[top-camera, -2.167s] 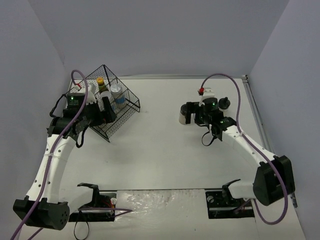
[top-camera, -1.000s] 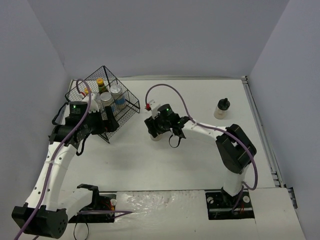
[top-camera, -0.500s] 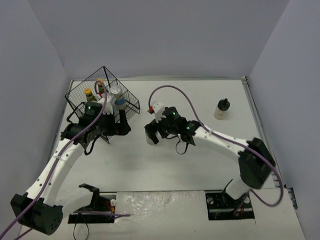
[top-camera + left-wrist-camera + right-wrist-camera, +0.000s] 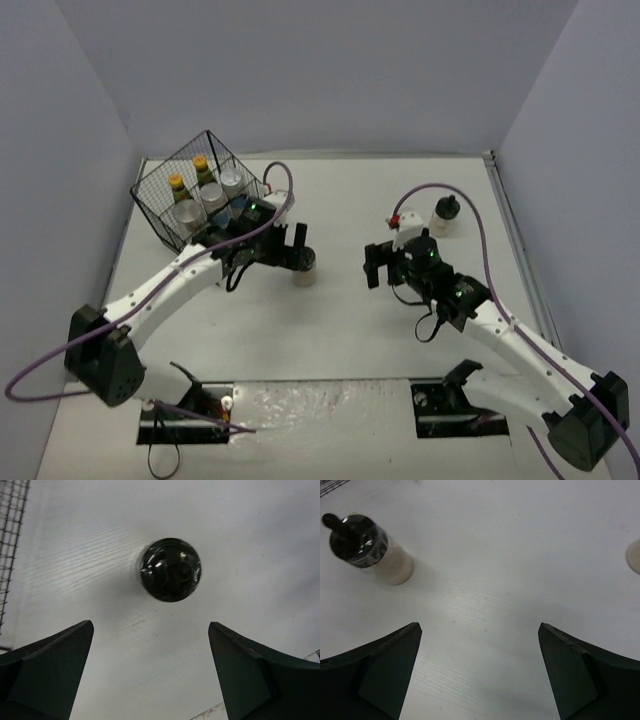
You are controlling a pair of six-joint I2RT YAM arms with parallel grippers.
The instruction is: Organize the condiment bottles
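Observation:
A pale black-capped shaker [image 4: 303,272] stands alone on the white table. In the left wrist view it [image 4: 170,570] shows from above, just beyond my open fingers. My left gripper [image 4: 291,250] [image 4: 150,625] is open and empty right beside it. My right gripper [image 4: 375,264] [image 4: 479,625] is open and empty, well to the shaker's right; the shaker [image 4: 372,550] shows at its upper left. A second shaker [image 4: 444,215] stands at the back right. The black wire basket [image 4: 262,205] holds two yellow-capped sauce bottles [image 4: 176,185] and three silver-lidded jars [image 4: 211,194].
The basket's wire edge [image 4: 10,530] shows at the left of the left wrist view. A pale rounded edge [image 4: 635,555] sits at the right border of the right wrist view; I cannot tell what it is. Grey walls enclose the table.
The right gripper let go of the shaker in mid-table and drew back to the right. The left arm swung from the basket to the right, beside that shaker.

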